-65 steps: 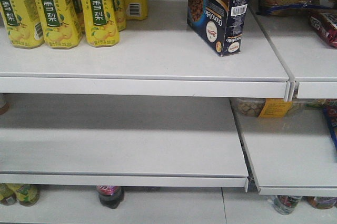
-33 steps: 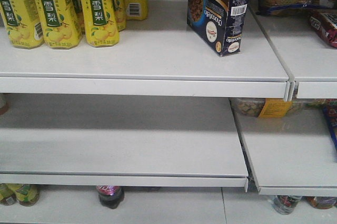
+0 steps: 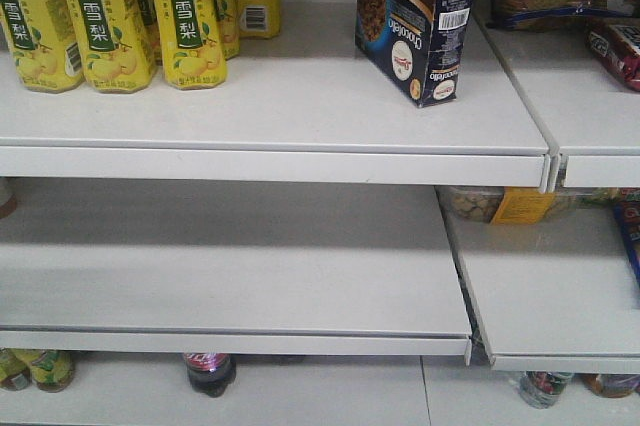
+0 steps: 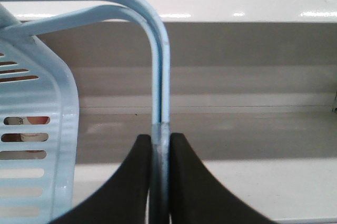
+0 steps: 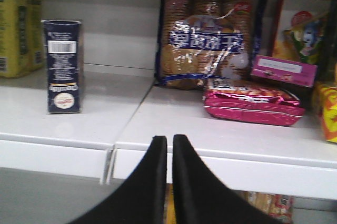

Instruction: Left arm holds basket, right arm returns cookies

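The cookies (image 3: pixel 415 21) carton, dark navy with a barcode, stands upright on the top white shelf (image 3: pixel 300 106) near its right end. The right wrist view shows the same cookies (image 5: pixel 63 66) at the left, standing free. My right gripper (image 5: pixel 169 142) is shut with nothing between its fingers, held in front of the shelf edge, to the right of the carton and apart from it. My left gripper (image 4: pixel 160 142) is shut on the flat hoop handle of the light blue basket (image 4: pixel 37 145), whose slotted side fills the left of that view.
Yellow pear-drink bottles (image 3: pixel 110 16) stand at the left of the top shelf. A bag of round biscuits (image 5: pixel 208 40), a pink packet (image 5: pixel 253 105) and other boxes lie on the neighbouring shelf to the right. Lower shelves (image 3: pixel 230 266) run beneath, with bottles (image 3: pixel 208 371) at the bottom.
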Tool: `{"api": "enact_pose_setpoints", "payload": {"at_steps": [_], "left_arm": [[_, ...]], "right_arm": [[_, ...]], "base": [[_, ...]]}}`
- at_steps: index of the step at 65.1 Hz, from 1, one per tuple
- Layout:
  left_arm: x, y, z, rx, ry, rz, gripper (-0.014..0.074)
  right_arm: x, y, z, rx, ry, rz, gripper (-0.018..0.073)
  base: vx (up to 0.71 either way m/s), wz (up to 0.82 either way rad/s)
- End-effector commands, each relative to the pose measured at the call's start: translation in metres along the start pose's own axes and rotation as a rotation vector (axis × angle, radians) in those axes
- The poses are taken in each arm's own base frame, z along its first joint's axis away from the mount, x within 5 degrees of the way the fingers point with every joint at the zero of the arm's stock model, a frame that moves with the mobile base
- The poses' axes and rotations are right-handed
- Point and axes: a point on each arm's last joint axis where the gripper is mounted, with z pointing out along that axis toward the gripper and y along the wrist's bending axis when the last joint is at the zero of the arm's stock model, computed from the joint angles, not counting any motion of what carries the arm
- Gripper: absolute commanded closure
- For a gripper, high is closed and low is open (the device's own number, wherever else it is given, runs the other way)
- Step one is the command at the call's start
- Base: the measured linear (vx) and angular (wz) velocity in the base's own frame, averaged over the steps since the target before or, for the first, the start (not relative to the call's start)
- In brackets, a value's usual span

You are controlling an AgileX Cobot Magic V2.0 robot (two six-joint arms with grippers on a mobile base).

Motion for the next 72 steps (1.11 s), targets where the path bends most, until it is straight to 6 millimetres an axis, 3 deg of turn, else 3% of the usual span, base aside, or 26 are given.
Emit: {"api": "enact_pose_setpoints", "payload": {"at_steps": [1, 19, 49, 72], "left_arm": [[-0.02, 0.0, -0.004, -0.002, -0.151, 0.022, 0.0599], [-0.02, 0.0, -0.004, -0.002, -0.151, 0.022, 0.0599], [-0.02, 0.0, -0.004, -0.002, -0.151, 0.022, 0.0599], [-0.02, 0.0, -0.004, -0.002, -0.151, 0.022, 0.0599]], "right_arm": [[-0.015, -0.006, -0.001, 0.072, -0.092, -0.013, 0.0562], [-0.009, -0.014, -0.008, 0.205, -0.11, -0.017, 0.0562], [0.061, -0.01, -0.019, 0.213, -0.088, 0.084, 0.0562], [0.1, -0.004, -0.026, 0.176, -0.149, 0.107, 0.0562]], "base": [[0.0, 0.0], [0.0, 0.0], [0.0, 0.0], [0.0, 0.0]]}}
